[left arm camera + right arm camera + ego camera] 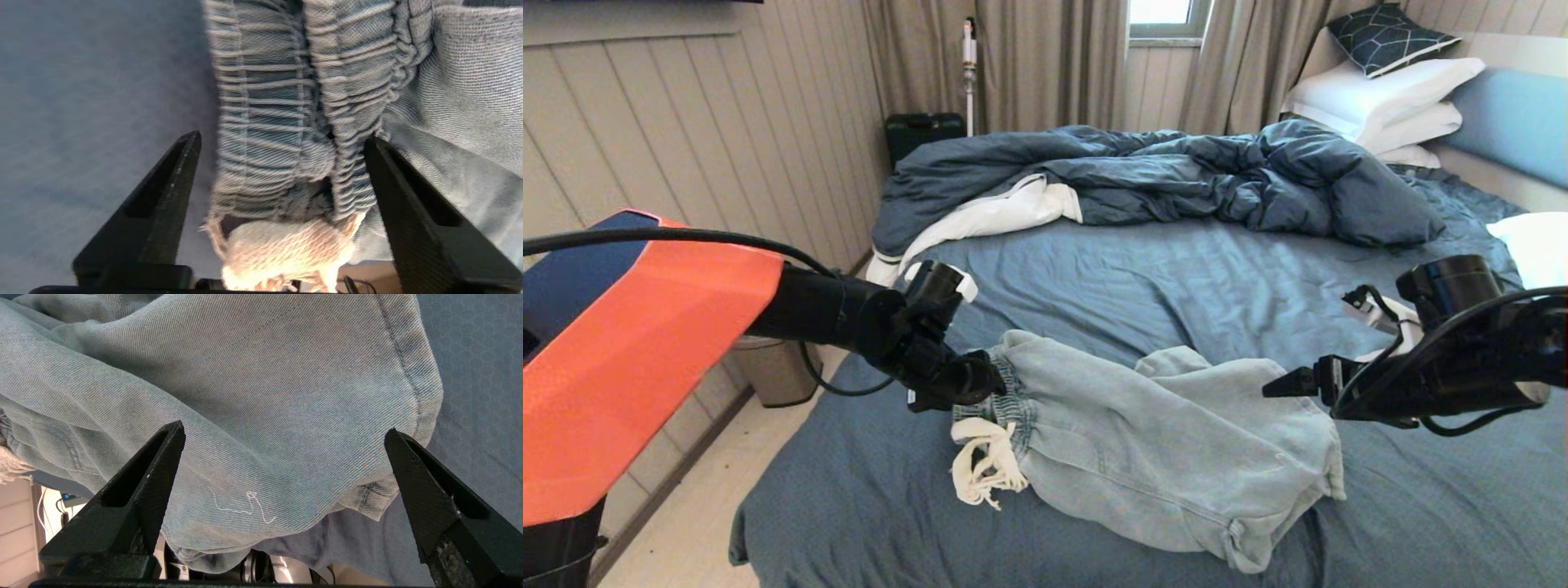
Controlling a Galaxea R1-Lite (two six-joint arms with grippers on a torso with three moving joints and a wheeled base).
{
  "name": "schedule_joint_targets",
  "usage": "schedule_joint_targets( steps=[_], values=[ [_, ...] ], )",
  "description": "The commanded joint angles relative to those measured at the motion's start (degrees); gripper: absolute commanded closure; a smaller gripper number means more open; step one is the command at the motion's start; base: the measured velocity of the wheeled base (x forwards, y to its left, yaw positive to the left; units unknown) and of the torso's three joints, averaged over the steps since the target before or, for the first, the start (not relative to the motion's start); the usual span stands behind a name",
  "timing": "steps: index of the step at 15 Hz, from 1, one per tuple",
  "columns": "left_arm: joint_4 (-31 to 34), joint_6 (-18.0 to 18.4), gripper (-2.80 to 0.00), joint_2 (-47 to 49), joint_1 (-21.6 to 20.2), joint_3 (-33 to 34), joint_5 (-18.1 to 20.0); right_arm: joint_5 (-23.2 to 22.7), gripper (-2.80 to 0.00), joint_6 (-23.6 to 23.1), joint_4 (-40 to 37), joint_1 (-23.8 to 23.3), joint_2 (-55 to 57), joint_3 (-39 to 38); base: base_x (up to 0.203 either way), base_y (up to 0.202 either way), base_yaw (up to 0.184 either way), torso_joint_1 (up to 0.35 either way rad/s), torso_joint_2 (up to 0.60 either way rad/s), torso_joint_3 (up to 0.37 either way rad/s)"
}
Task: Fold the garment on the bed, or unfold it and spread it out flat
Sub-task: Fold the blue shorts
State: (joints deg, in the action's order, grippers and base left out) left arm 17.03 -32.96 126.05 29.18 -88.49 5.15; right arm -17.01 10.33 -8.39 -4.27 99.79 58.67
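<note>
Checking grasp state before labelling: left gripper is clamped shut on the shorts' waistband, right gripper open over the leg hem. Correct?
Not quite. The left gripper is open: in the left wrist view its fingers stand apart either side of the shorts' waistband. The right gripper is open over the leg hem.

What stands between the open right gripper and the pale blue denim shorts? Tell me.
Nothing visible. The right gripper hangs open by the leg hem of the pale blue denim shorts, with only the dark slate-blue bed sheet around.

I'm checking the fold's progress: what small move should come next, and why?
Probably close the left claw: it stands open astride the gathered waistband of the pale blue denim-look shorts, which lie doubled over on the dark blue bed. The right claw hangs open above the hem.
</note>
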Motion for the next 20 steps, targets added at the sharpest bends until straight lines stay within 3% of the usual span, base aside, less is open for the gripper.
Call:
schedule_joint_targets(
  steps=[1, 17, 18, 20],
  values=[
    [0.11, -0.26, -2.8, 1.04, 0.17, -0.45, 1.53, -0.04, -2.8, 0.05, -0.14, 0.05, 0.75, 0.21, 0.0, 0.0, 0.0, 0.0, 0.0, 0.0],
    [0.2, 1.15, -2.8, 9.48, 1.89, -5.2, 2.41, -0.04, -2.8, 0.22, -0.05, 0.05, 0.75, 0.56, 0.0, 0.0, 0.0, 0.0, 0.0, 0.0],
    [0.28, 1.19, 0.0, 9.31, 2.08, -4.98, 2.41, -0.04, -2.8, 0.22, -0.05, 0.05, 0.66, 0.55, 0.0, 0.0, 0.0, 0.0, 0.0, 0.0],
    [0.28, 1.86, 0.0, 7.89, 2.28, -4.01, 2.41, -0.04, -2.8, 0.22, -0.14, 0.05, 0.32, 0.48, 0.0, 0.0, 0.0, 0.0, 0.0, 0.0]
  ],
)
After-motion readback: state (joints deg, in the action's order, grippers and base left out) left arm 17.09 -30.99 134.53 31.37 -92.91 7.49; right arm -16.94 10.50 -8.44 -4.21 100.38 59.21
